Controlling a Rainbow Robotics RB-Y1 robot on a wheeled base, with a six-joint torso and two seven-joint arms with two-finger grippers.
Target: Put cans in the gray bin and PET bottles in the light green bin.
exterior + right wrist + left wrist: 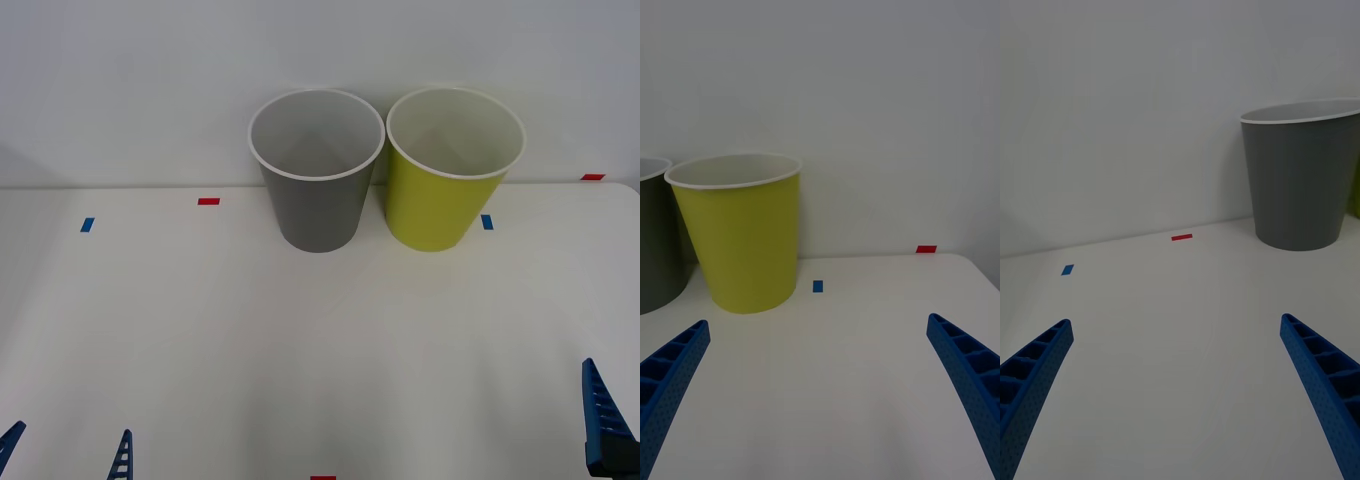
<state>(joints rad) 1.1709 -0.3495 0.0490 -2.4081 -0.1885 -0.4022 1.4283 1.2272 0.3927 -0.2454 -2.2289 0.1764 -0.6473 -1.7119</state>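
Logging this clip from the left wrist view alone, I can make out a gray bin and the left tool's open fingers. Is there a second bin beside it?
Observer: Yes. The light green bin stands upright close beside the gray bin, on the robot's right of it, at the far side of the table. Whether their rims touch I cannot tell.
Operator: And where is the right tool?
Observer: The right tool is high over the near right part of the table, with its fingers spread wide and nothing between them. It faces the light green bin.
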